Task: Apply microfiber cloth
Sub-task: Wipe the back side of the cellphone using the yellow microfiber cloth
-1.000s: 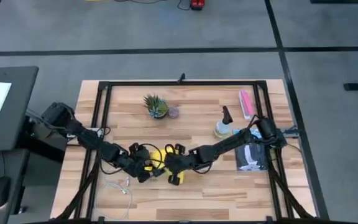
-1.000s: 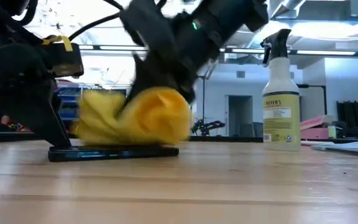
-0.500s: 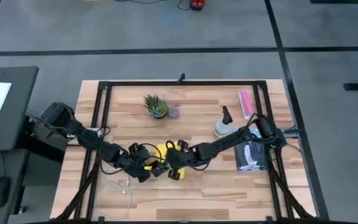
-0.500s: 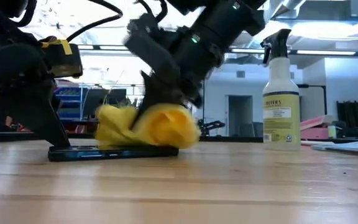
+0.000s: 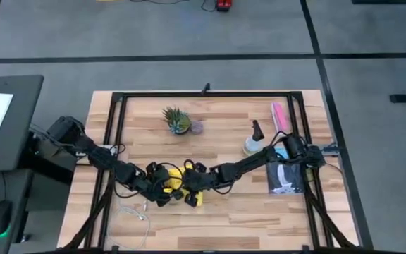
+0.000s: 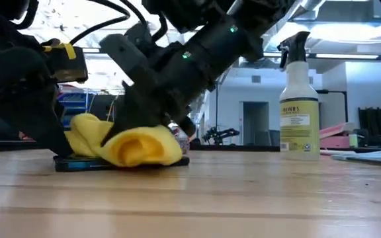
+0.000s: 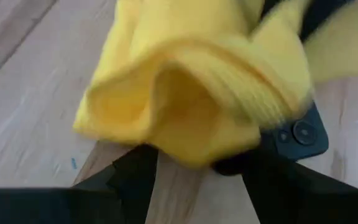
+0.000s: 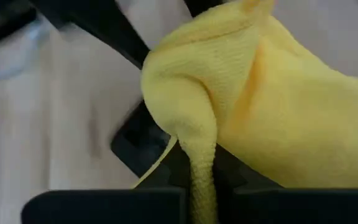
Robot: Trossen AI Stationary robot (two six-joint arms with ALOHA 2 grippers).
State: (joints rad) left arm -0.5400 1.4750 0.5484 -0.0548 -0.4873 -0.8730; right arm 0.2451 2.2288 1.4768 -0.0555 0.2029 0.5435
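Note:
The yellow microfiber cloth point(image 5: 177, 179) point(image 6: 126, 143) is bunched up on top of a black smartphone point(image 6: 78, 163) that lies flat on the table, left of the middle. My right gripper point(image 5: 189, 188) point(image 6: 152, 112) slants down from the right and is shut on the cloth. My left gripper point(image 5: 162, 185) point(image 7: 194, 180) stands open at the phone's left end, with the cloth just beyond its fingertips. The cloth hides most of the phone. My left gripper touches the phone's left end point(image 6: 63, 157) with a fingertip point(image 6: 59, 142) that slants down from the table's left. My right gripper pinches a fold of the cloth point(image 8: 199, 163) between its two fingers, slanting down from the right. The cloth's bulk point(image 6: 137, 149) bulges below the fingers and lies on the phone.
A spray bottle point(image 5: 252, 144) point(image 6: 299, 99) stands at the right. A pink packet point(image 5: 279, 117) lies behind it. A small potted plant point(image 5: 177, 121) stands at the far middle. A dark printed sheet point(image 5: 285, 177) lies at the right edge, and a white cable point(image 5: 136, 212) near the left front.
My right gripper has gone toward the table's left edge and down, dragging the cloth along the phone toward my left gripper. The cloth, first a raised bundle, now lies lower and flatter on the phone. The phone has stayed in place.

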